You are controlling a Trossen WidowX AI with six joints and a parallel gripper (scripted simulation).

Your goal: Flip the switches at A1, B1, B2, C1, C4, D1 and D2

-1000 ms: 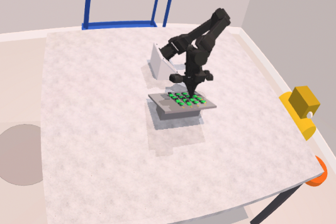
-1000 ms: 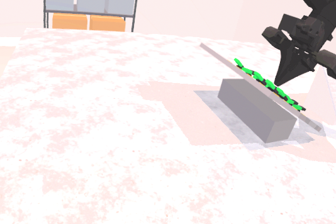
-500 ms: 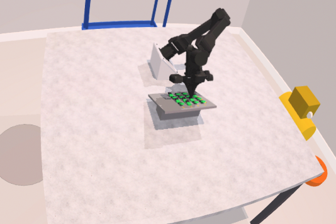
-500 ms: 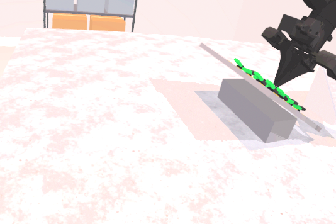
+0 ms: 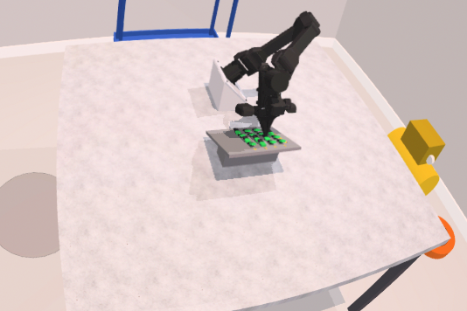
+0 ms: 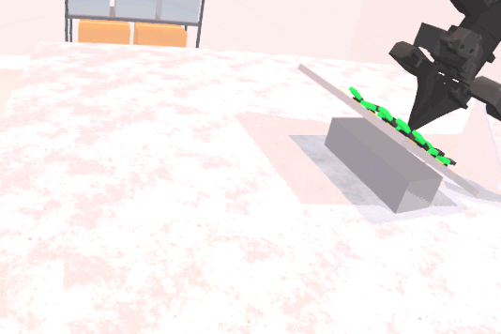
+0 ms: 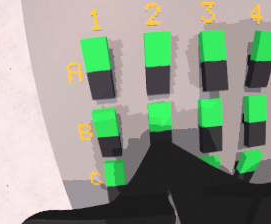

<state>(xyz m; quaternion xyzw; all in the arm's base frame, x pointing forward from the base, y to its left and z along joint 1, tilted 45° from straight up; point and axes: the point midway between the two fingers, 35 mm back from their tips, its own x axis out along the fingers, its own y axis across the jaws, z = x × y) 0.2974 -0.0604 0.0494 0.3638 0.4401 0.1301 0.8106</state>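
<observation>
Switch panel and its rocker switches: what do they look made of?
Panel: matte grey, plastic or painted metal; flat, no glare, yellow printed labels. Rocker switches: probably moulded plastic, green and black halves. Gripper: shut, dull black.

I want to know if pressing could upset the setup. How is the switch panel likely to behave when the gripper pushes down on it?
The switch panel is a thin tilted plate overhanging a solid grey block, so it probably stays put under a press near the middle. Pushes near its overhanging edges might flex or rock it. The shut gripper tapers to a narrow tip, so force likely lands on a single switch.
</observation>
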